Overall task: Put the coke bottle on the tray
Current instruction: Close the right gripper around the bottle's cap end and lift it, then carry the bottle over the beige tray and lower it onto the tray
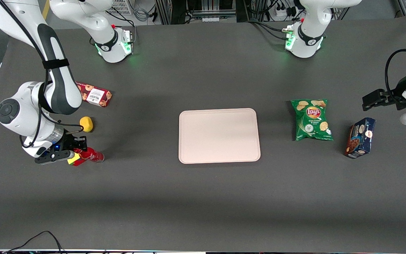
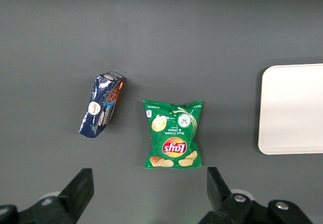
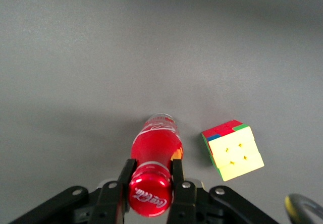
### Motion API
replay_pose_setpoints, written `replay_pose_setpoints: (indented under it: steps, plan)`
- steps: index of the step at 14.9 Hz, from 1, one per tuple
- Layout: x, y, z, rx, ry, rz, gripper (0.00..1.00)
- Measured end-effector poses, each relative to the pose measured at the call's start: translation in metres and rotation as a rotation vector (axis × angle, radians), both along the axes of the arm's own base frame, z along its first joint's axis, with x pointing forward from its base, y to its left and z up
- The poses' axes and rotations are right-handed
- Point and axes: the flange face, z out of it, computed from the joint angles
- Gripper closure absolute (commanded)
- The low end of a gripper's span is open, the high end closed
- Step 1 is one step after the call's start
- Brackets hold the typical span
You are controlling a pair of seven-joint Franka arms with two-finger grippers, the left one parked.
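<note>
Gripping the coke bottle point(image 3: 154, 156) by its neck between closed fingers, the gripper point(image 3: 149, 186) holds it standing on the table, the tray point(image 1: 219, 135) well apart toward the parked arm's end.

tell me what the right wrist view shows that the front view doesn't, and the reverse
Only the right wrist view shows the pincer with a finger on each side of the coke bottle just below its cap, and the whole cube beside it. Only the front view shows the tray, bare, toward the parked arm's end from the bottle, plus the chips bag, both cookie boxes and the yellow ball. Both show the pincer, and bottle and cube on the table.
</note>
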Motion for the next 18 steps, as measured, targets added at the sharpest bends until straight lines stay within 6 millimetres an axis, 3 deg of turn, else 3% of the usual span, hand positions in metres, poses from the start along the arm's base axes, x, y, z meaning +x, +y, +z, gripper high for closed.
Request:
replay_pose_setpoints:
  steps: [3,5,7,11,14,18]
  plan:
    - [0.004,0.001,0.008,0.001,-0.016,0.003,1.00]
    - [0.008,0.003,0.028,0.012,-0.011,0.006,1.00]
    - [0.011,0.007,0.065,0.036,0.031,0.016,1.00]
    - [0.009,0.019,0.160,0.082,0.095,0.022,1.00]
    - [0.004,0.052,0.220,0.095,0.137,-0.019,1.00]
    - [-0.008,0.138,0.272,0.108,0.125,-0.091,1.00]
